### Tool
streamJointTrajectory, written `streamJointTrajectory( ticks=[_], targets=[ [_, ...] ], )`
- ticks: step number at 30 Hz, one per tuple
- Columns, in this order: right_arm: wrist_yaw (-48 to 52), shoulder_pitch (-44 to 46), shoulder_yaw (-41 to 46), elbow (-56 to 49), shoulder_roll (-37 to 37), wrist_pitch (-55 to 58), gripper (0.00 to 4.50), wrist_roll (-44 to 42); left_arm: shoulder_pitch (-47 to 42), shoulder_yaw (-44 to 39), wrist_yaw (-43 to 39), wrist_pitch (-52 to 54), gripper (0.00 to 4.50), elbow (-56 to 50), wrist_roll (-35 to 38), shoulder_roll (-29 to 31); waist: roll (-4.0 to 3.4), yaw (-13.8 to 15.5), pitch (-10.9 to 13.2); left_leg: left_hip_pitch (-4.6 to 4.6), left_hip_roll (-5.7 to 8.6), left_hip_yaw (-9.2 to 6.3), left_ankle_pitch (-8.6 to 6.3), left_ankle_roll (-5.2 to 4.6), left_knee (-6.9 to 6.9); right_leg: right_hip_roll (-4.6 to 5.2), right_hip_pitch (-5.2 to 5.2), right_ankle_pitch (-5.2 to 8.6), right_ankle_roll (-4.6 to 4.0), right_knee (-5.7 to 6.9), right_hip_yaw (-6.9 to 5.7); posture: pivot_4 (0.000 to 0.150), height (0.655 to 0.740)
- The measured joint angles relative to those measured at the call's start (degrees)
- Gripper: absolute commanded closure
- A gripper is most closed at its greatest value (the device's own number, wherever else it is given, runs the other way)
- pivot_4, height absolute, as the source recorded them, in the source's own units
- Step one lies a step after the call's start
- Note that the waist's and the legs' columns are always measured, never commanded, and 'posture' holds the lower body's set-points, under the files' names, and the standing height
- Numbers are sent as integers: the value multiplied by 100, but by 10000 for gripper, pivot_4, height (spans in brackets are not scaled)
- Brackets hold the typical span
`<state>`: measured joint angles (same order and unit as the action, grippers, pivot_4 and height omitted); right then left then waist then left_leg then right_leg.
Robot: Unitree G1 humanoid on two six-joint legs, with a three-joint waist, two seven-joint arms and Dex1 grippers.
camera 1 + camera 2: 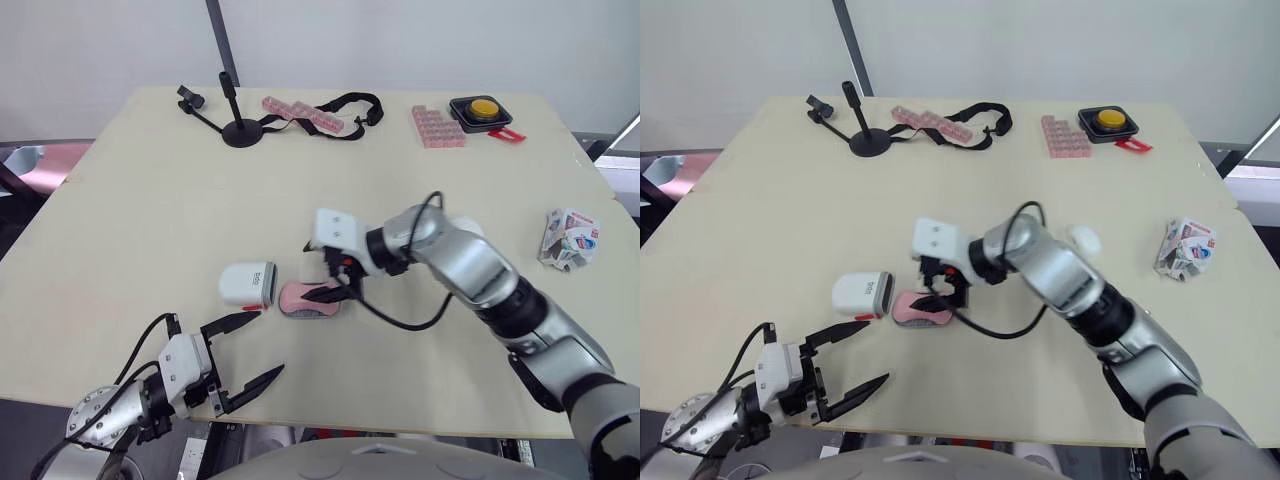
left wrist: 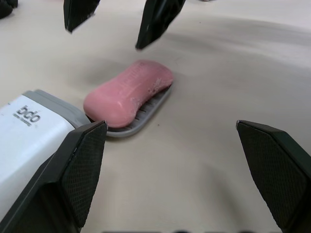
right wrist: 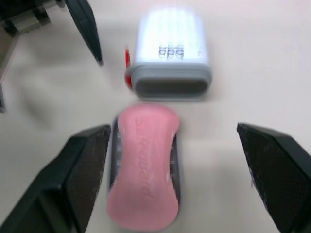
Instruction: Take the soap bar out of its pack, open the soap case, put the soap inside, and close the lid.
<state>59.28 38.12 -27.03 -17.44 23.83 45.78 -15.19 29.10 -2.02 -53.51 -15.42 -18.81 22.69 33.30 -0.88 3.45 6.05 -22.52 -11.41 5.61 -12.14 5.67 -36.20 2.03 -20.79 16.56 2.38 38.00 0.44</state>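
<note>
Nearest my view, the left pincer [image 1: 272, 340] hangs over the near edge of the counter [image 1: 130, 230]. Its two black fingers [image 2: 82, 170] are spread wide and hold nothing, and they point toward the case [image 1: 247, 284].

I see the case as a white shell with a grey rim, lying on its side. Its open mouth faces the soap [image 3: 143, 170], and a small red tab [image 3: 128, 73] sits at one side of the rim.

From here the soap is a pink bar lying bare on a grey tray [image 2: 146, 114]. The tray rests flat on the counter just beside the mouth of the case. In the right wrist view a thin strip of counter shows between them.

My right pincer [image 1: 333, 290] is low over the soap, jaws apart, with one finger on either side of the bar and gripping nothing. I cannot tell whether its tips touch the tray.

The pack [image 1: 569, 240] lies crumpled well apart, out by the right edge of the counter.

Along the far side I see:
- a black stand [image 1: 235, 125]
- a black strap [image 1: 350, 105] beside pink strips [image 1: 302, 115]
- a pink block [image 1: 437, 126]
- a yellow button [image 1: 481, 108] on a black box, with a red tag [image 1: 508, 134] just beside it
</note>
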Motion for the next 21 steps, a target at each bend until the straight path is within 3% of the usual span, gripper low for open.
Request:
streamJointTrajectory(
  ticks=[7,15,21],
  targets=[
    [1385,-2141,1787,566,264,-2720,709,-1093,-265,-206,-246,55,0,58,41,237,16,1,-10,0,0,7,-7,-5,1,3,-1,0,0,-7,5,1500,7395],
    [2423,-2707,2306,1580,504,-4411,709,-1294,-486,-238,-402,255,0,82,150,300,20,-60,-13,8,-3,4,-7,-17,1,-2,8,1,-3,-4,-1,1500,7395],
    [2471,-2737,2292,1873,489,-4775,709,-1213,-481,-305,-388,295,0,80,162,269,19,-75,-13,8,-4,3,-7,-20,1,-4,8,3,-6,-4,-1,1500,7395]
  ],
)
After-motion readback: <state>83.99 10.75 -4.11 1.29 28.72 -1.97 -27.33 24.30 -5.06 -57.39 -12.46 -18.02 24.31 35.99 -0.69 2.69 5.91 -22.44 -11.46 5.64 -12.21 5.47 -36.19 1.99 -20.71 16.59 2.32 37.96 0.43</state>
